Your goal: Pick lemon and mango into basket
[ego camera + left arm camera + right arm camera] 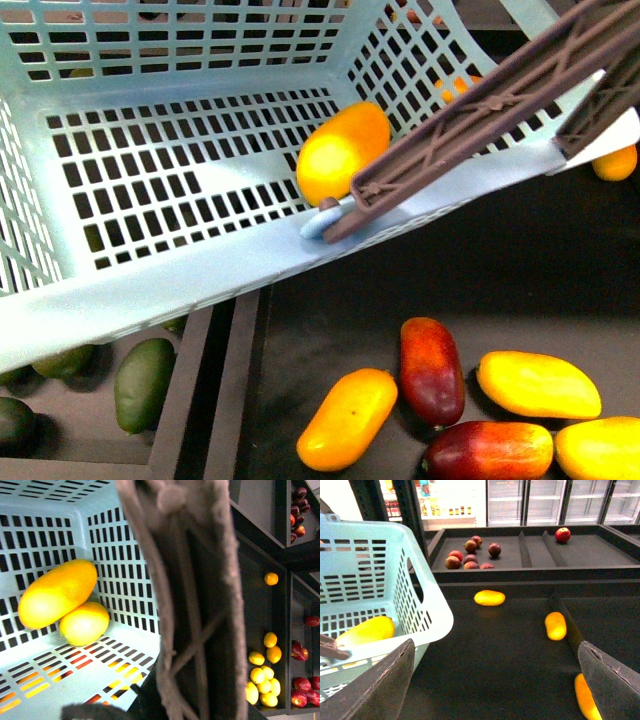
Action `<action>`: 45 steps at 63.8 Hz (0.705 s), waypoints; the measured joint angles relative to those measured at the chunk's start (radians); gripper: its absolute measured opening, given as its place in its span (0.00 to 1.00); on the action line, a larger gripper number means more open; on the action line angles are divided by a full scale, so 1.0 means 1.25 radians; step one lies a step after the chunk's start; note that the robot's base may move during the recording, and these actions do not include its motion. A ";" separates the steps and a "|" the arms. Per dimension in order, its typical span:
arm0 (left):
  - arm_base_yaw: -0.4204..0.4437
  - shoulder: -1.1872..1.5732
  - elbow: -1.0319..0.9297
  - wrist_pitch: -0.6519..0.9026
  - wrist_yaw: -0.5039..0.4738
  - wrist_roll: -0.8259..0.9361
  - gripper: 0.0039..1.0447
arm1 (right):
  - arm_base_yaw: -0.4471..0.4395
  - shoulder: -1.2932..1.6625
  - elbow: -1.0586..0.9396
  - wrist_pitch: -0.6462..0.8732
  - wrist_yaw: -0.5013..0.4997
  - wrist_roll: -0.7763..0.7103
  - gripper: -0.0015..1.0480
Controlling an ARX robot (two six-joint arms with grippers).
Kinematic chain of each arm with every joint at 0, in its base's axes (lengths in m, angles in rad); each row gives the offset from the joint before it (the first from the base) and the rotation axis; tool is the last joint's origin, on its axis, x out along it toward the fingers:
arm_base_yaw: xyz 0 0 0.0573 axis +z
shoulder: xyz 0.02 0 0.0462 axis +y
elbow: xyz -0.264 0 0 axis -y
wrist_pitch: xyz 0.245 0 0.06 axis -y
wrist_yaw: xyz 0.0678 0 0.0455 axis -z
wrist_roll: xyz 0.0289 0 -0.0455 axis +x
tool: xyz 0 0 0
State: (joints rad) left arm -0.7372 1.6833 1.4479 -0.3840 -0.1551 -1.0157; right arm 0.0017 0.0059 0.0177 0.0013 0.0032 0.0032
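Note:
The teal basket (150, 285) hangs tilted above the fruit shelf, and its brown handle (500, 100) crosses the upper right of the front view. Inside it the mango (342, 152) lies close to the near rim by the handle's base. In the left wrist view the mango (57, 594) rests on the basket floor (55, 665) with the lemon (84, 623) touching it. My left gripper (190, 700) is shut on the handle (195, 605), which fills that view. My right gripper (497, 680) is open over the dark shelf beside the basket (427, 600), with nothing between its fingers.
Loose yellow mangoes (348, 418) and dark red mangoes (432, 370) lie on the shelf below the basket, with green fruits (143, 383) past a divider (225, 390). Several lemons (262, 685) fill a side bin. Two more mangoes (489, 598) and round red fruits (470, 555) lie further back.

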 joint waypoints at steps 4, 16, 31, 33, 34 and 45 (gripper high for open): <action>0.001 0.000 0.000 0.000 0.001 -0.005 0.05 | 0.000 0.000 0.000 0.000 0.000 0.000 0.92; 0.006 0.000 0.000 0.000 -0.013 0.002 0.05 | 0.000 0.000 0.000 -0.001 -0.001 0.000 0.92; 0.010 0.002 -0.004 0.000 -0.025 0.005 0.05 | 0.000 -0.002 0.000 -0.002 -0.001 0.000 0.92; 0.010 0.002 -0.005 0.000 -0.023 0.004 0.05 | 0.000 -0.002 0.000 -0.002 -0.001 0.000 0.92; 0.010 0.002 -0.005 0.000 -0.022 0.004 0.05 | 0.000 -0.002 0.000 -0.002 -0.001 0.000 0.92; 0.010 0.002 -0.005 0.000 -0.016 0.002 0.05 | 0.000 -0.002 0.000 -0.002 0.000 0.000 0.92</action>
State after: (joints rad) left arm -0.7246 1.6852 1.4422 -0.3836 -0.1753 -1.0134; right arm 0.0017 0.0032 0.0177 -0.0013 0.0029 0.0032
